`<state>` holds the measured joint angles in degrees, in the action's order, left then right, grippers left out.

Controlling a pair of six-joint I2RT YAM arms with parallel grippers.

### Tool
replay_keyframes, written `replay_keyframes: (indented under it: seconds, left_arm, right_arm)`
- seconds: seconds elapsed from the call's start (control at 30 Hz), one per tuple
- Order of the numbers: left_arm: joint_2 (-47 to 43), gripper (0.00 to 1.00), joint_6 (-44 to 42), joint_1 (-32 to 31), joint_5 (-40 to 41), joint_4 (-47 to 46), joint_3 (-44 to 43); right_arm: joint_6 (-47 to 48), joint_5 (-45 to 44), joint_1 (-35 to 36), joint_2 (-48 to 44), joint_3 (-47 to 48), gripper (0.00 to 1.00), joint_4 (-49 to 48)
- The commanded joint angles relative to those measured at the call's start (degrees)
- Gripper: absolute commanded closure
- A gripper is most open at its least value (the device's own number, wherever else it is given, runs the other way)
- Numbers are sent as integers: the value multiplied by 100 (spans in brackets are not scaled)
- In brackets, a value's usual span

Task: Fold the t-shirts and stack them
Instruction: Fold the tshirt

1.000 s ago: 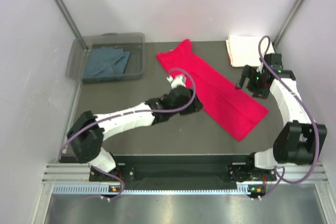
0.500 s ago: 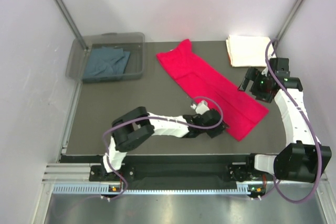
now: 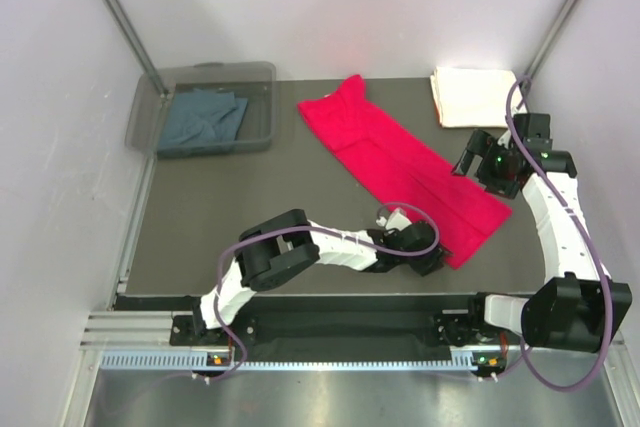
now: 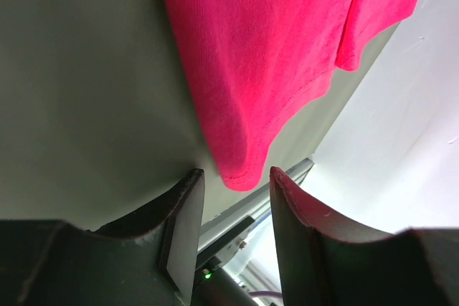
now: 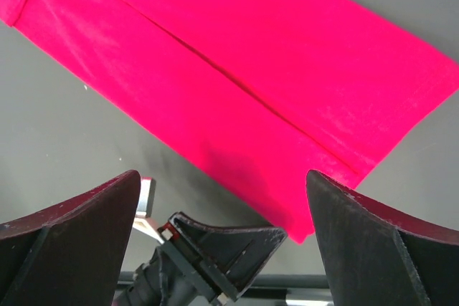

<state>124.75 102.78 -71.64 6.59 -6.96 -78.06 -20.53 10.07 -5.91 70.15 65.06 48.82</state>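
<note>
1. Reaching for the red shirt (image 3: pixel 400 162): the left hand (image 3: pixel 428 259) sits low on the table (image 3: pixel 230 207), right at the shirt's near corner.
2. Left wrist view: fingers apart, with the hemmed corner poking into the gap between them. Cloth is not pinched yet. My read is that the hand is lined up this way to catch that corner for the next fold.
3. The red shirt lies flat as a long strip with a lengthwise crease down it. It looks already folded along its length and not yet across it.
4. The right hand (image 3: pixel 475 155) hovers over the shirt's right edge, fingers spread wide, holding nothing. Its camera looks straight down on the cloth. It is probably waiting there for the strip's other near corner, so both corners lift together.
5. The white shirt (image 3: pixel 468 95), folded, lies beyond the red shirt's right side, apart from it. That is the likely stacking spot.
6. The blue-grey shirt (image 3: pixel 205 117) is left of the red shirt, inside the bin (image 3: pixel 215 69), and not yet folded.
7. Against the earliest frame:
   - The left arm was at the red shirt's left edge, about midway along, and has since swung down to the near corner.
   - The right hand has drifted slightly outward, still over the shirt's right edge.
   - Shirts and bin are unmoved.
</note>
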Motion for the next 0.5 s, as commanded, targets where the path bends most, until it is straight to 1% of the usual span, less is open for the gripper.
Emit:
replay_keyframes:
  seconds: [0.0,0.2,0.33,0.37,0.43,0.47]
  left_arm:
    - [225,53,417,-52,105,283,-174]
    - [436,57,427,-44,176,458,-411]
    - [489,66,462,-8,185,468,-455]
    - [515,73,445,0,159,476,-490]
    - [524,84,357,9,36,476,-500]
    - [515,95,313,18,-17,485,-482]
  right_arm:
    - [-91,66,-68,-195,-11,2,-180]
    - [-109,66,-68,-238,-63,2,-197]
    - [-100,57,-68,-274,-133,2,-223]
    - [-74,48,-68,-274,-160,2,-232]
    - [-56,31,-68,-283,-195,2,-224]
    - [-47,22,-59,-283,-221,1,-224]
